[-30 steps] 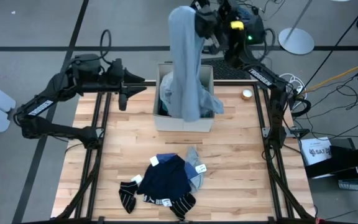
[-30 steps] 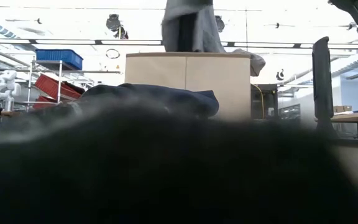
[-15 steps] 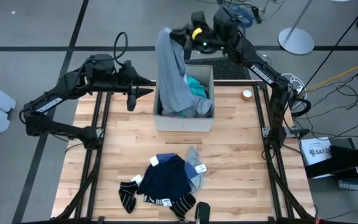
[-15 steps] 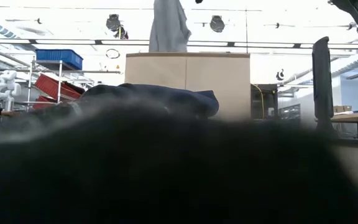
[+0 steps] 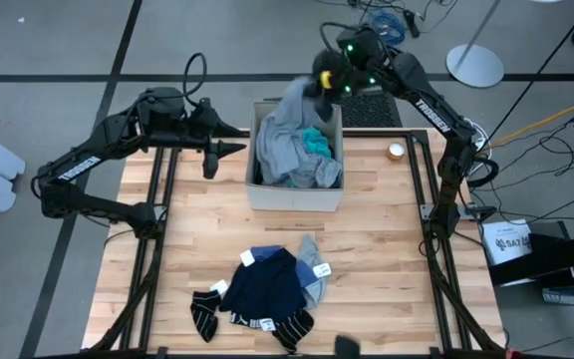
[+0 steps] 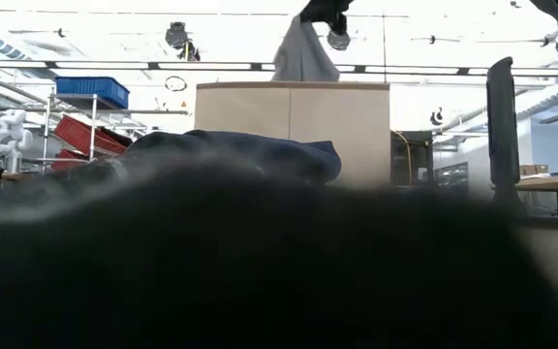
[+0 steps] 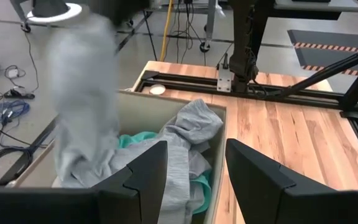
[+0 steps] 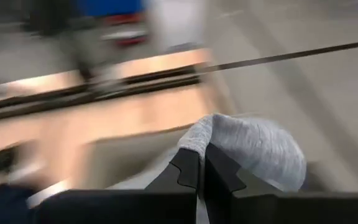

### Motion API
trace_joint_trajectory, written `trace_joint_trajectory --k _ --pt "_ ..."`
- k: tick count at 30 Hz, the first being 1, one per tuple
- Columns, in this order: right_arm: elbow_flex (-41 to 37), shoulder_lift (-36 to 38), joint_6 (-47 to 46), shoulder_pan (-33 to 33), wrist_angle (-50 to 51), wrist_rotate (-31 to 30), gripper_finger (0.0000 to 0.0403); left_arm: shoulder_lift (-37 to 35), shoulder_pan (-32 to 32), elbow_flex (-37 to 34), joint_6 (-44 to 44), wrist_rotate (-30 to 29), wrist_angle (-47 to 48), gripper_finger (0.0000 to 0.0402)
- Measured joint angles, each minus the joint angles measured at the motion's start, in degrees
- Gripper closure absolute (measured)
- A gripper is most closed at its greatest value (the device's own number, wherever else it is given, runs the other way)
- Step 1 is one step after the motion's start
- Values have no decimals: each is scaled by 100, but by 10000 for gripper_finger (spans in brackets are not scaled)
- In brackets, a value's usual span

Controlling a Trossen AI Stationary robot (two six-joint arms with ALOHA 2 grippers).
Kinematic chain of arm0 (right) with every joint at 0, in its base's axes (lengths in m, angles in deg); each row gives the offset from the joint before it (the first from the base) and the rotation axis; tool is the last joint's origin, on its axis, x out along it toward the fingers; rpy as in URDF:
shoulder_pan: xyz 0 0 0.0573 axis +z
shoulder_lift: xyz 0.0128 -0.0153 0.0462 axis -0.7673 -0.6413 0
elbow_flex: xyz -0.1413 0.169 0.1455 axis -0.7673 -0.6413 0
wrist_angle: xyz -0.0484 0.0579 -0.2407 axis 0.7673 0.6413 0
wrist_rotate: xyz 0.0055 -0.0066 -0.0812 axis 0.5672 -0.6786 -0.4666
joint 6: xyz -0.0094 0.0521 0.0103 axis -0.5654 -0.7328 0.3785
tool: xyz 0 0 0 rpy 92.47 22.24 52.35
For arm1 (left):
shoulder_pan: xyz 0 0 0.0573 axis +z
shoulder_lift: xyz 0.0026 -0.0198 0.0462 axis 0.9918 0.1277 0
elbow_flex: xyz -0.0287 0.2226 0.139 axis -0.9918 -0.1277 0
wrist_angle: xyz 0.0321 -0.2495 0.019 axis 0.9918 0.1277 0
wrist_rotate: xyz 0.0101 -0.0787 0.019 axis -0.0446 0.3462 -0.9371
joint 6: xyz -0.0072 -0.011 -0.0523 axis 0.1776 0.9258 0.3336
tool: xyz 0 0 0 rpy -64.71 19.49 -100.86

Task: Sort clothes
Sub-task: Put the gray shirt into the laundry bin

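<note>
While the right gripper point(image 5: 325, 82) pinches it top-centre, the limp grey fabric top point(image 5: 289, 125) drapes; left gripper point(image 5: 217, 150) gapes.

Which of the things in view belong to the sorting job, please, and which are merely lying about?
Job: grey top held by the right gripper over the beige box; turquoise shirt inside; navy piece and striped socks on the table.
Lying about: tape roll; left gripper, idle beside the box.
</note>
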Motion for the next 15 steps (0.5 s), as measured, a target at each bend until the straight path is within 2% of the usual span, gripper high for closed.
trace_joint_trajectory --k 3,5,7,11,15 --pt "0 -26 122 100 594 1143 403 0 0 0 9 0 -8 228" --pt "-4 -37 224 143 895 1395 403 0 0 0 13 0 -8 228" --pt "-4 -59 253 209 1004 1101 403 0 0 0 16 2 -10 228" --pt "-4 -164 147 264 1085 36 403 0 0 0 24 2 -13 228" --pt "-4 -423 44 268 1330 -583 403 0 0 0 25 2 -11 228"
